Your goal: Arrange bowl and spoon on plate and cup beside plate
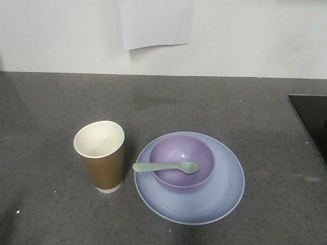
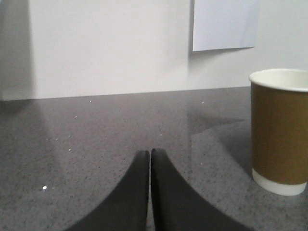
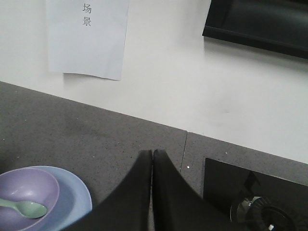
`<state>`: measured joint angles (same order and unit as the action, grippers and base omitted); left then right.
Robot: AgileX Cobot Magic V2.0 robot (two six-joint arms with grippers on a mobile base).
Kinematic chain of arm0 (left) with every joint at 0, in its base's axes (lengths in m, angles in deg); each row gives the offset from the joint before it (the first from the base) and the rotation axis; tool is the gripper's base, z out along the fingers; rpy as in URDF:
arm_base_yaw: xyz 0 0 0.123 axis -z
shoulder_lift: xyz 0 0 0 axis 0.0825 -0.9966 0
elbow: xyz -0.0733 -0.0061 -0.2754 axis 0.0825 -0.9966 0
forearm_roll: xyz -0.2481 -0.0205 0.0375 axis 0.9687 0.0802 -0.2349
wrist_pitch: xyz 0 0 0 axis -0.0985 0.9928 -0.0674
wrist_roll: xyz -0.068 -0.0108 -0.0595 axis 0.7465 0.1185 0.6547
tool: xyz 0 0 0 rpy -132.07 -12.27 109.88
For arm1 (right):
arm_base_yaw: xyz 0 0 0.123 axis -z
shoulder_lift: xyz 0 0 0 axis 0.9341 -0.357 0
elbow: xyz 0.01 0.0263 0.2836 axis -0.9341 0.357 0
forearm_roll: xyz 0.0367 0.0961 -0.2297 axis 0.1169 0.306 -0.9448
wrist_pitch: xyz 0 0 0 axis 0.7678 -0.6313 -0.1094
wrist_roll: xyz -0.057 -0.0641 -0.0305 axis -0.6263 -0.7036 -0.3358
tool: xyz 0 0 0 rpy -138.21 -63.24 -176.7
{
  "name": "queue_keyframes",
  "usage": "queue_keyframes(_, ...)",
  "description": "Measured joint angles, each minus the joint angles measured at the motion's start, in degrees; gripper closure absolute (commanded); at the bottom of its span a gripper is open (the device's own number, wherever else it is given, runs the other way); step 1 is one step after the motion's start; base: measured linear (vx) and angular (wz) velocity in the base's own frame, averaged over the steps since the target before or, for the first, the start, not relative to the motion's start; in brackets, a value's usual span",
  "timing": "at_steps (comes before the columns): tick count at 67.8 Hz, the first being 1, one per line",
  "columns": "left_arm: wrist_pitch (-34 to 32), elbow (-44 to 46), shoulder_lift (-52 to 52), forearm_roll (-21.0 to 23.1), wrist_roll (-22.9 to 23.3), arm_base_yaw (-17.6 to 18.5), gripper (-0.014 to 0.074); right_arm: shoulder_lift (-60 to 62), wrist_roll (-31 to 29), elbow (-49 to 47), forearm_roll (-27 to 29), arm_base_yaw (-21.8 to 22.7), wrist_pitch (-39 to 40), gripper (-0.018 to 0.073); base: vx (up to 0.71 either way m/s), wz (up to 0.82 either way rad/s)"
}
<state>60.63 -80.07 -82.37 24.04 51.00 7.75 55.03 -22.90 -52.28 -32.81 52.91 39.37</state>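
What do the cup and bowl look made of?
The cup looks like paper: matte brown wall, white inside, rolled white rim. The bowl on the plate looks like plastic, smooth lilac with a soft sheen, though glazed ceramic can't be ruled out.

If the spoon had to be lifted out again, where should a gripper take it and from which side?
Probably by the handle: the spoon lies across the bowl, its handle sticking out past the rim toward the cup. Coming from above, jaws closing across the handle's width, looks clearest.
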Motion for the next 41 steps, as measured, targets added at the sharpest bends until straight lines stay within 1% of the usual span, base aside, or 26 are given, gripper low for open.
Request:
queue_keyframes(7,2.02,0.00,0.10,0.05,-0.18,-0.88,0.0604,0.00,0.00,0.05,-0.06,0.00,-0.05,0.0562,0.00,0.00)
queue_keyframes(22,2.44,0.00,0.10,0.26,-0.18,-0.88,0.0604,0.00,-0.04,0.05,-0.01,0.00,-0.05,0.0562,0.00,0.00)
queue_keyframes(28,2.44,0.00,0.10,0.19,0.60,-0.88,0.0604,0.00,-0.04,0.05,-0.01,0.00,-0.05,0.0562,0.00,0.00)
queue_keyframes(32,2.44,0.00,0.10,-1.06,2.54,-0.88,0.0604,0.00,-0.04,0.05,-0.01,0.00,-0.05,0.0562,0.00,0.00)
queue_keyframes(34,2.44,0.00,0.10,-2.35,4.06,-0.88,0.0604,0.00,-0.04,0.05,-0.01,0.00,-0.05,0.0562,0.00,0.00)
queue_keyframes(37,2.44,0.00,0.10,-5.16,7.09,-0.88,0.0604,0.00,-0.04,0.05,-0.01,0.00,-0.05,0.0562,0.00,0.00)
queue_keyframes(41,2.44,0.00,0.10,-10.14,12.43,-0.88,0.0604,0.00,-0.04,0.05,-0.01,0.00,-0.05,0.0562,0.00,0.00)
